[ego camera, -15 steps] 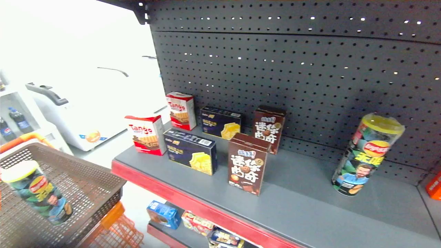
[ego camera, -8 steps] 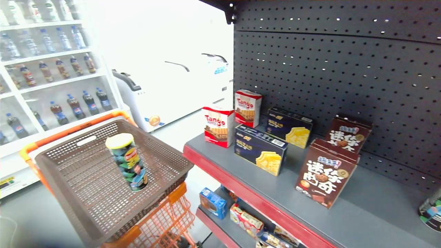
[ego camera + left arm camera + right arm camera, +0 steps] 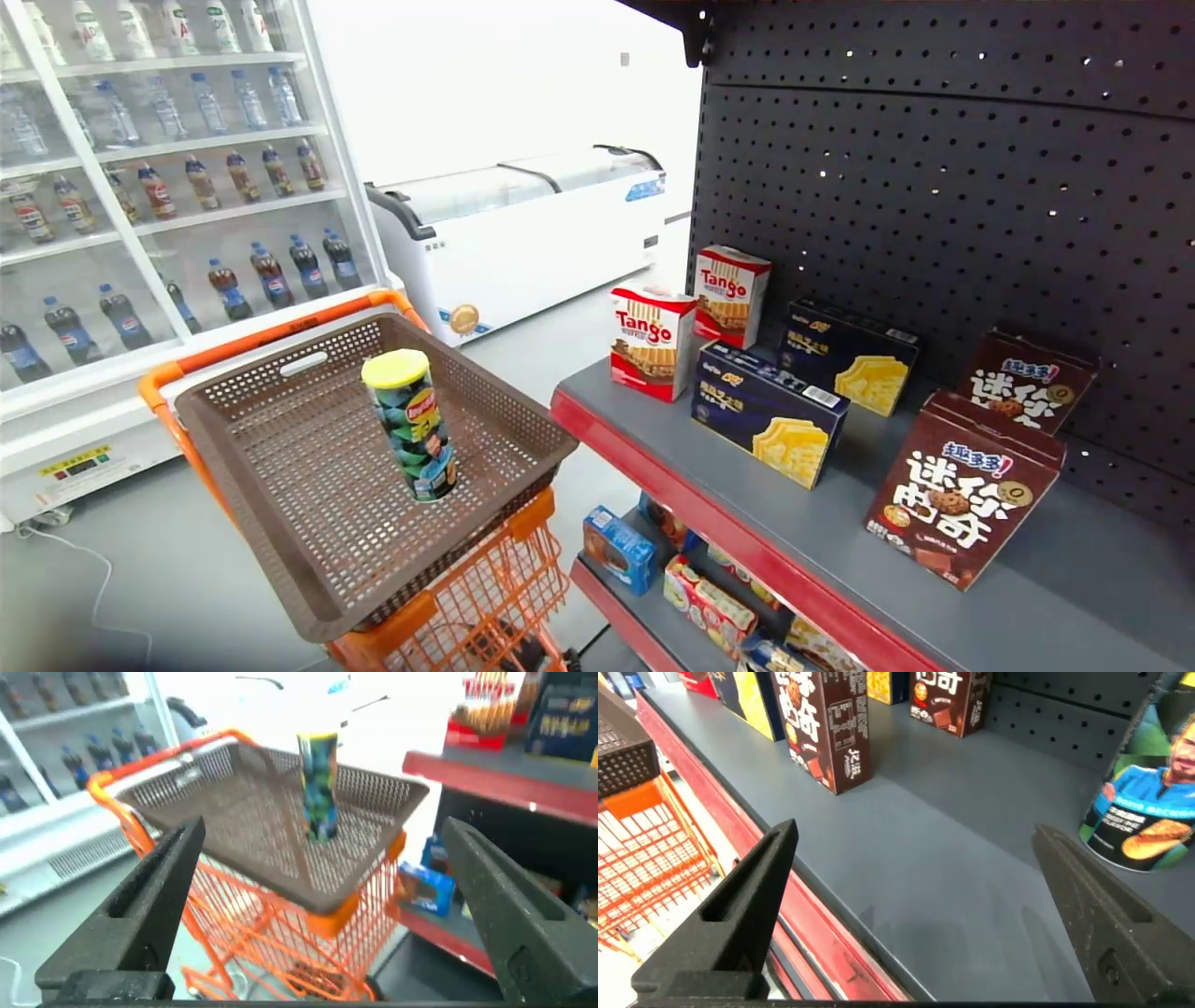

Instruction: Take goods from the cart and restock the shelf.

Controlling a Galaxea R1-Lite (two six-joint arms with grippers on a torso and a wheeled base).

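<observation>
The chip can point(image 3: 409, 425) stands up straight in the brown basket point(image 3: 308, 467) on top of the orange cart point(image 3: 485, 597). It is the one thing in the basket. It has a yellow lid and a shiny, colourful wrap.

The can is probably light. Its wall looks stiff, but it is round and smooth, so it could slip or roll. It is tall and thin, so a bump near the top could knock it over. The chips inside break easily, so a soft squeeze is best. A good place to hold it is the middle of the body, one finger on each side. The lid is not a good place, because it could pop off.

The left hand point(image 3: 322, 833) is wide open with nothing in it. It points at the can from some way off. The right hand point(image 3: 915, 835) is also wide open and holds nothing. It hangs over the grey shelf point(image 3: 672, 439), where another chip can point(image 3: 1148, 793) stands near the back wall.

The shelf is just beside the cart. On it stand red wafer boxes point(image 3: 651, 341), dark blue boxes point(image 3: 767, 425) and brown boxes point(image 3: 962, 499).
</observation>
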